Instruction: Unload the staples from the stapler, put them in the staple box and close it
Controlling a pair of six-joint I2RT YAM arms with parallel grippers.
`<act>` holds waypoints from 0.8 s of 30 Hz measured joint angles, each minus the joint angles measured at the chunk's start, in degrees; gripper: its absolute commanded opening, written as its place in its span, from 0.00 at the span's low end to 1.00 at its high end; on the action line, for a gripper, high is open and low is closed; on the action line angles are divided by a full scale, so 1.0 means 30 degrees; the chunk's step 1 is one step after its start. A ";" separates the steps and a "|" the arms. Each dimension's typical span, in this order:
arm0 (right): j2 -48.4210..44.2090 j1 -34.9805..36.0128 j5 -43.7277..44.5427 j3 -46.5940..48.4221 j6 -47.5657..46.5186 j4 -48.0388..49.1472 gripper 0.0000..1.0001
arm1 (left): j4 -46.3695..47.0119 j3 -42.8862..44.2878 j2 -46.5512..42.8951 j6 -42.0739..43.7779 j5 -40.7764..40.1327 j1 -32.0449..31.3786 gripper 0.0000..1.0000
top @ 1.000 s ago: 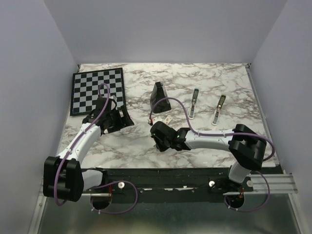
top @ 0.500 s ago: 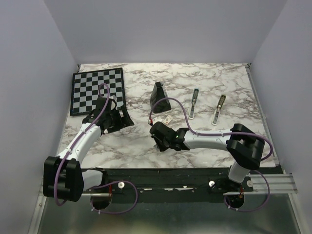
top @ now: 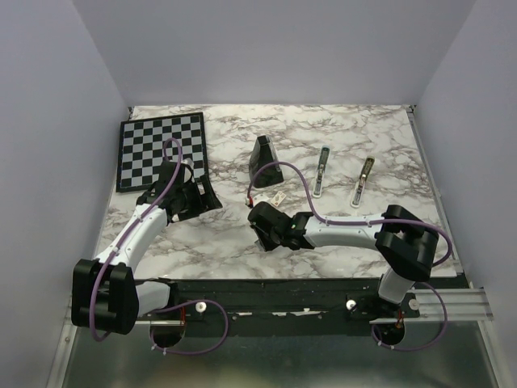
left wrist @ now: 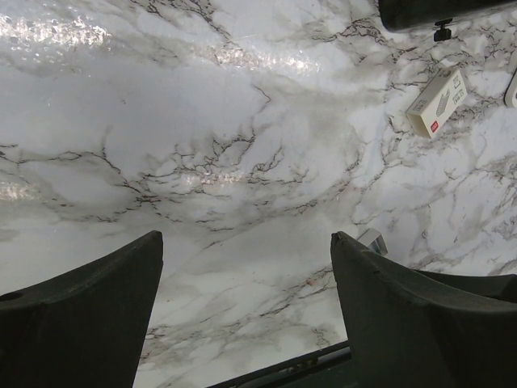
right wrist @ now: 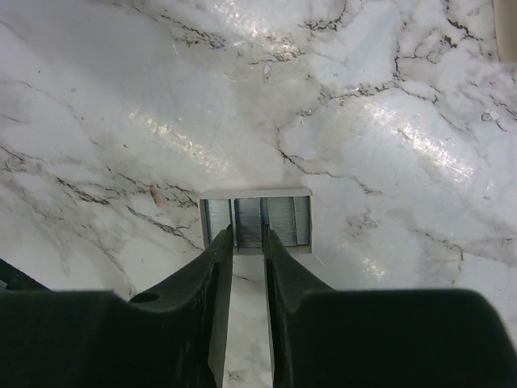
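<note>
Right wrist view: right pincer (right wrist: 247, 234), narrowed to a slit, is at a ridged silver-grey strip of staples (right wrist: 257, 221) over the white marble-patterned bench (right wrist: 388, 121). Its arm has edged nearward, still moving slowly. The slim blue-grey metal stapler (top: 322, 171) lies well apart. Left pincer (left wrist: 246, 307) gapes empty. Unloading looks nearly done.

Right wrist cam: the near edge of the ridged silver staple strip (right wrist: 283, 220) is hidden behind the fingertips of the black right gripper (right wrist: 247, 233). Can't tell if they pinch it. Top cam: that gripper covers the strip. Left wrist cam: a small grey block (left wrist: 371, 240) sits half behind the black left gripper's (left wrist: 246, 236) finger. Further out, a white object (left wrist: 512, 87) is cut off by the frame edge.
</note>
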 measured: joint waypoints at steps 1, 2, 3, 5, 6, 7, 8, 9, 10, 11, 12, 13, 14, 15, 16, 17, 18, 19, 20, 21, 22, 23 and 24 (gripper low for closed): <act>0.0000 0.0000 0.0000 0.0007 0.0000 0.0000 0.30 | 0.0000 0.0000 0.0000 -0.0007 0.0000 0.0000 0.91; 0.0000 0.0007 0.0007 0.0022 0.0000 0.0000 0.30 | 0.0007 0.0000 0.0000 -0.0007 0.0000 0.0000 0.91; 0.0000 0.0015 0.0000 0.0044 0.0000 0.0000 0.30 | 0.0007 0.0000 0.0000 -0.0007 0.0000 0.0000 0.91; 0.0000 0.0066 0.0007 0.0138 0.0000 0.0000 0.31 | 0.0000 0.0000 0.0000 -0.0007 0.0007 0.0000 0.91; 0.0000 0.0080 0.0007 0.0204 0.0000 0.0000 0.31 | 0.0000 0.0000 0.0000 0.0000 0.0007 0.0000 0.91; -0.0007 0.0102 0.0007 0.0277 0.0007 -0.0007 0.32 | 0.0000 0.0000 0.0000 0.0000 0.0007 0.0000 0.91; -0.0022 0.0102 0.0007 0.0342 0.0000 -0.0007 0.33 | 0.0000 0.0000 -0.0007 0.0000 0.0007 0.0000 0.91; -0.0073 0.0102 0.0007 0.0401 0.0007 -0.0036 0.35 | 0.0000 -0.0007 -0.0007 0.0007 0.0007 0.0000 0.91; -0.0153 0.0102 0.0029 0.0466 0.0015 -0.0102 0.39 | 0.0000 -0.0007 -0.0029 0.0007 0.0007 0.0000 0.91; -0.0248 0.0102 0.0066 0.0517 0.0007 -0.0153 0.42 | 0.0000 -0.0015 -0.0073 0.0007 0.0007 0.0000 0.91; -0.0430 0.0102 0.0284 0.0554 0.0007 -0.0182 0.45 | 0.0007 -0.0022 -0.0131 0.0007 0.0007 0.0000 0.91; -0.0568 0.0095 0.0481 0.0583 0.0000 -0.0211 0.50 | 0.0007 -0.0029 -0.0182 0.0007 0.0000 0.0000 0.91; -0.0707 0.0036 0.0787 0.0670 0.0000 -0.0335 0.54 | 0.0000 -0.0036 -0.0248 0.0000 0.0000 0.0000 0.91; -0.0765 -0.0087 0.1115 0.0882 -0.0022 -0.0546 0.57 | 0.0000 -0.0036 -0.0291 0.0000 -0.0007 0.0000 0.91; -0.0772 -0.0240 0.1413 0.1166 -0.0095 -0.0670 0.62 | 0.0000 -0.0036 -0.0350 0.0007 -0.0015 0.0000 0.91; -0.0765 -0.0379 0.1596 0.1370 -0.0175 -0.0721 0.64 | -0.0007 -0.0036 -0.0408 0.0000 -0.0022 0.0000 0.91; -0.0721 -0.0619 0.1807 0.1698 -0.0248 -0.0918 0.66 | -0.0015 -0.0036 -0.0444 0.0007 -0.0036 0.0000 0.91; -0.0678 -0.0954 0.1989 0.2025 -0.0299 -0.1056 0.70 | -0.0044 -0.0036 -0.0525 0.0007 -0.0102 0.0000 0.91; -0.0612 -0.1399 0.2113 0.2361 -0.0408 -0.1144 0.71 | -0.0073 -0.0036 -0.0619 0.0007 -0.0124 0.0000 0.91; -0.0576 -0.1829 0.2222 0.2579 -0.0474 -0.1158 0.71 | -0.0109 -0.0036 -0.0714 0.0007 -0.0160 0.0000 0.90; -0.0554 -0.2324 0.2331 0.2732 -0.0546 -0.1173 0.72 | -0.0124 -0.0036 -0.0780 0.0000 -0.0160 0.0000 0.90; -0.0554 -0.2688 0.2361 0.2783 -0.0576 -0.1166 0.72 | -0.0124 -0.0036 -0.0845 0.0007 -0.0160 0.0000 0.89; -0.0554 -0.3220 0.2375 0.2805 -0.0590 -0.1180 0.72 | -0.0124 -0.0036 -0.0903 0.0007 -0.0160 0.0000 0.89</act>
